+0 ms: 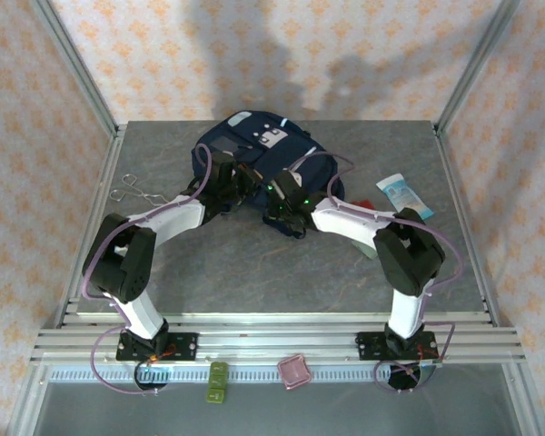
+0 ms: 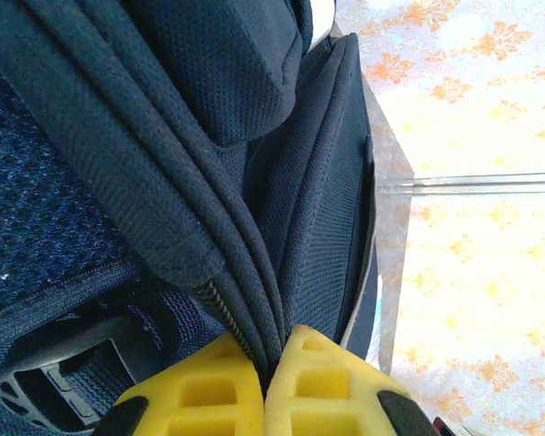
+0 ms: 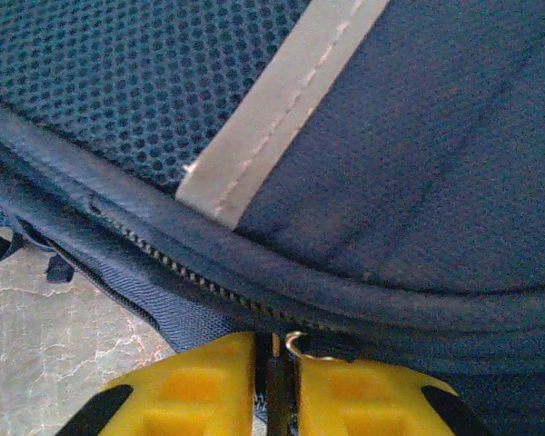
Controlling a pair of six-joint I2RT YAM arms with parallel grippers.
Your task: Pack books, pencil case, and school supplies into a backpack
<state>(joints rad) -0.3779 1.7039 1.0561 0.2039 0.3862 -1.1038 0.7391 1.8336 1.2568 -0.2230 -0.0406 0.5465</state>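
— Where's the backpack [image 1: 254, 136]?
— Flat on the table [image 1: 254, 272], with both arms reaching into its near edge. I'd judge the zip is being worked.
— Grips?
— The left gripper [image 2: 265, 359] is clamped tight on a fold of the backpack beside the zip. The right gripper [image 3: 274, 350] is all but closed on the zip pull [image 3: 275, 374].
— Next?
— Probably the left braces while the right draws the pull along the curved teeth.

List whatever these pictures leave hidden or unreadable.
Inside of the backpack: top view, covered by its fabric and both arms.
Left hand: left wrist view, the seam it pinches runs off the bottom edge.
Right hand: right wrist view, the dark strip between its fingers, beside a metal ring, cannot be named.
Print on the tube: top view, too small.
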